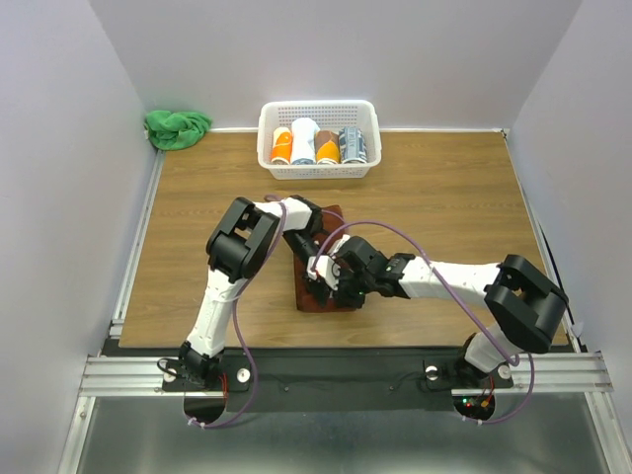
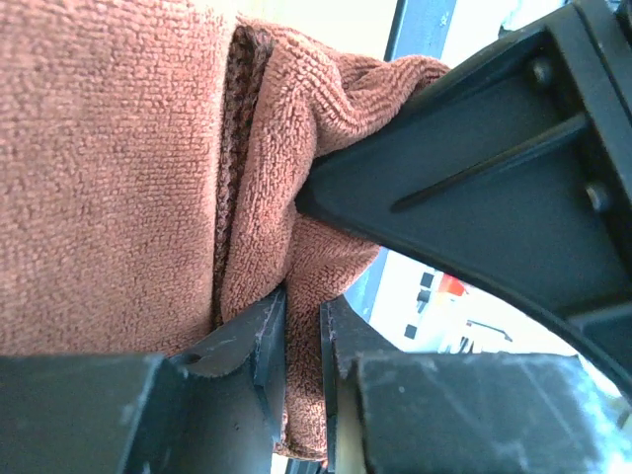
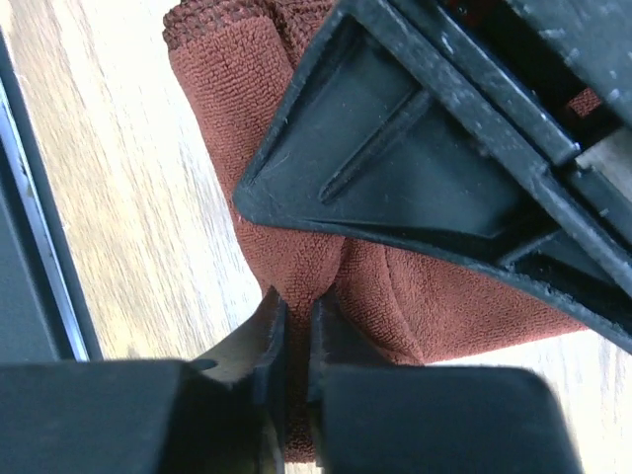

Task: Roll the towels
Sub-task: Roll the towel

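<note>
A dark red-brown towel lies folded on the wooden table in the middle of the top view, mostly covered by both grippers. My left gripper is shut on a fold of the towel, its jaws pinching the cloth. My right gripper is shut on another fold of the same towel. The two grippers sit close together over it. A crumpled green towel lies at the far left corner.
A white basket at the back middle holds several rolled towels. Grey walls close the table on three sides. A metal rail runs along the near edge.
</note>
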### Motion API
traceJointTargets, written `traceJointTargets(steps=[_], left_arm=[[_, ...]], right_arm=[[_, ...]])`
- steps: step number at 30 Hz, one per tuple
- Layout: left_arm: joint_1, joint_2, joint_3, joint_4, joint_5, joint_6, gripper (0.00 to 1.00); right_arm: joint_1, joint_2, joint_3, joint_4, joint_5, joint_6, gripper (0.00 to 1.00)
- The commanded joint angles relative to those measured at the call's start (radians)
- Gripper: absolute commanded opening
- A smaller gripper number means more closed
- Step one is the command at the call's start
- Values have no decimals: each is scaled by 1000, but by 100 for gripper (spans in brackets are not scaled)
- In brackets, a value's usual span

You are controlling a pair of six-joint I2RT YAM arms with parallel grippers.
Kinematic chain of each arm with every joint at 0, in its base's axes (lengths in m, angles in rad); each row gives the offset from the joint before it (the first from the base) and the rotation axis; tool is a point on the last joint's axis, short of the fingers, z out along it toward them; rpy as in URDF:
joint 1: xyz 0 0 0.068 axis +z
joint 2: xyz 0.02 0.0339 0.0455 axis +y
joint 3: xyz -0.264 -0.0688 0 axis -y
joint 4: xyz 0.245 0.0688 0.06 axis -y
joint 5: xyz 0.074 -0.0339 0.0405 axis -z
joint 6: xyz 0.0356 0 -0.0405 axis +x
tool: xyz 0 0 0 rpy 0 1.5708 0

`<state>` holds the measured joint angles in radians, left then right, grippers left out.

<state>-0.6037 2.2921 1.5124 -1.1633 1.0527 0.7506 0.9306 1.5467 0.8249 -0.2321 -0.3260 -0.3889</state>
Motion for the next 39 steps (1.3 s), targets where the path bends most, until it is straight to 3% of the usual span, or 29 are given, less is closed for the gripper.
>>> traceJointTargets(steps=[1, 3, 5, 6, 10, 11, 21, 22, 23, 29, 32, 34, 35, 37, 39], left_arm=[[42, -34, -61, 182, -238, 85, 26], [54, -65, -69, 168, -224, 104, 36], [80, -107, -77, 145, -209, 127, 38], [91, -118, -80, 133, -206, 139, 49], [176, -160, -55, 53, -206, 197, 53], [195, -166, -47, 48, -206, 207, 70], [436, -374, -1, 83, -240, 198, 77], [459, -403, -7, 144, -252, 153, 84], [479, -469, -26, 177, -281, 136, 99], [536, -874, -204, 574, -479, 0, 99], [538, -1083, -399, 744, -461, -19, 99], [538, -1169, -467, 827, -456, -106, 99], [536, -1227, -510, 820, -418, -103, 99], [518, -1260, -524, 734, -367, 56, 99], [415, -1292, -570, 663, -417, 89, 99]], right_arm=[[1, 21, -27, -4, -59, 10, 1], [-3, 16, -33, -13, -79, 7, 1], [-10, 15, -35, -45, -116, -4, 1], [-15, 12, -35, -56, -125, -5, 1], [-16, 7, -33, -98, -142, -19, 1], [-16, 7, -32, -104, -142, -18, 1], [-21, 16, 34, -165, -185, 50, 1], [-27, 33, 45, -177, -209, 67, 1], [-33, 41, 54, -184, -226, 77, 1], [-122, 136, 135, -228, -412, 133, 1], [-185, 196, 187, -268, -525, 148, 1], [-217, 248, 233, -301, -577, 157, 1], [-225, 263, 249, -314, -620, 156, 1], [-239, 314, 276, -337, -659, 154, 1], [-251, 349, 313, -358, -691, 166, 1]])
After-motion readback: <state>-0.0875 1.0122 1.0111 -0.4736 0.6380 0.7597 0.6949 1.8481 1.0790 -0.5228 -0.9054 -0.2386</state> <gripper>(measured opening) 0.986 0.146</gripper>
